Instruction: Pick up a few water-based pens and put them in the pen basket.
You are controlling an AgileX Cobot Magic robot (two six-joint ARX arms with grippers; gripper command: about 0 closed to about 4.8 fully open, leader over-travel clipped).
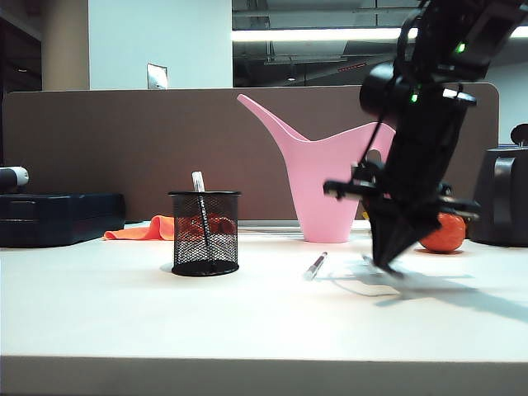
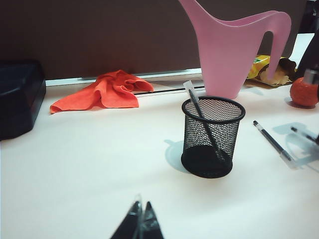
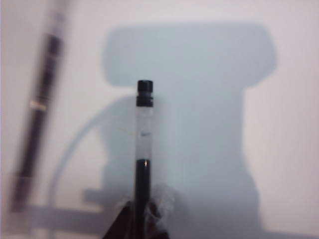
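We see pen basket [image 1: 205, 233] on bench [image 1: 124, 322], left of centre, one pen [image 2: 202, 122] leaning inside. Watering can [image 1: 330, 177] behind, to right. Cloth [image 1: 144, 229] behind basket, left. Second pen [image 1: 314, 266] flat on bench right of basket – third pen [image 3: 143, 149] further right, in right gripper [image 1: 386, 262] jaws. Left gripper [image 2: 141, 224] – low, before basket.

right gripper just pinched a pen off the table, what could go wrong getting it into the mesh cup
The right gripper holds the pen partway along, so both ends stick out and could swing or slip. The pen basket is narrow and light, and already has one pen leaning inside, so the new pen could catch on it or tip the cup. A third pen lies between gripper and cup and might get knocked.
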